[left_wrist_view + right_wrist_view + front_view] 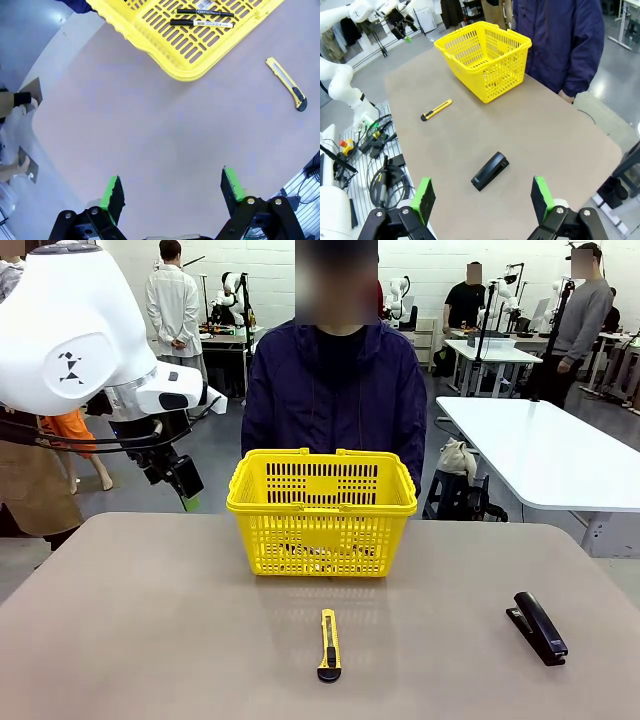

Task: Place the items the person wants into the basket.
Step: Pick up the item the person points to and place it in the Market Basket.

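The yellow basket (320, 508) stands at the far middle of the table, just in front of the person (336, 390) in the dark jacket. In the left wrist view a thin black pen (205, 12) and a black marker (200, 23) with a white band lie side by side on the floor of the basket (184, 75). My left gripper (186, 486) hangs open above the table's far left, left of the basket; its green pads (112, 192) stand wide apart with nothing between them. My right gripper (482, 196) is open and empty too, high over the table's right side.
A yellow-and-black utility knife (329, 645) lies near the front middle of the table, and a black stapler (538, 627) at the front right. The brown tabletop (150, 620) is bare on the left. Other tables and people are farther back.
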You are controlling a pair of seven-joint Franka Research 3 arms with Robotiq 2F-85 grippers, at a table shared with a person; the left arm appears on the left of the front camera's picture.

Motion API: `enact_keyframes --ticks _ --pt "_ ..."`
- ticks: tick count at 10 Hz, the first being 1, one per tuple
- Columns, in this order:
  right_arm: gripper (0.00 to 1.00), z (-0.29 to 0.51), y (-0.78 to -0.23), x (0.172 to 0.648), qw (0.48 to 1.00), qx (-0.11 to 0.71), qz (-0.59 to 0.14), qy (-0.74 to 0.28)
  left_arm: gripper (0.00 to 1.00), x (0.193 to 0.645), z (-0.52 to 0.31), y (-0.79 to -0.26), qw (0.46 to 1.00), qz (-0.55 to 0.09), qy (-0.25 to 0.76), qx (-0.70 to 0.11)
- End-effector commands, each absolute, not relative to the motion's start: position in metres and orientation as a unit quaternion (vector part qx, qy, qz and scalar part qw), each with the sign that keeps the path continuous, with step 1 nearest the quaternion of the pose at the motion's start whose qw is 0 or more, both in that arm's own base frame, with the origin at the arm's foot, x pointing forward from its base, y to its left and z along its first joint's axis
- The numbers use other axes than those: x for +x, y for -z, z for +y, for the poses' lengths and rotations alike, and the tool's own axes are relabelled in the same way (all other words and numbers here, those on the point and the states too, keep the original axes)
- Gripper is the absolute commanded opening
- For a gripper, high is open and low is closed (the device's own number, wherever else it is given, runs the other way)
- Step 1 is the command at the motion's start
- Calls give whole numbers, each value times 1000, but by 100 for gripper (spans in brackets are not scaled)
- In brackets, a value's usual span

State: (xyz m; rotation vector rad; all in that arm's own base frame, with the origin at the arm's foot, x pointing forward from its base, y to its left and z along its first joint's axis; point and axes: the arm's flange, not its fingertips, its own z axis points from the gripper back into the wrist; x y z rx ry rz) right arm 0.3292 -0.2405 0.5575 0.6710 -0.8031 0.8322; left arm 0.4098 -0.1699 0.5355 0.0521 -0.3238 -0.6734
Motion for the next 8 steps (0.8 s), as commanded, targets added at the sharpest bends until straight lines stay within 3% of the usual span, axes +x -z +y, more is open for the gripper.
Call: enact_keyframes --ticks 1,8 --pt "100 -240 -557 331 774 315 -389 -388 100 398 -165 -538 929 -165 331 30" --pt "100 -240 -557 331 774 315 -389 -388 100 398 -165 -538 929 -165 331 30"
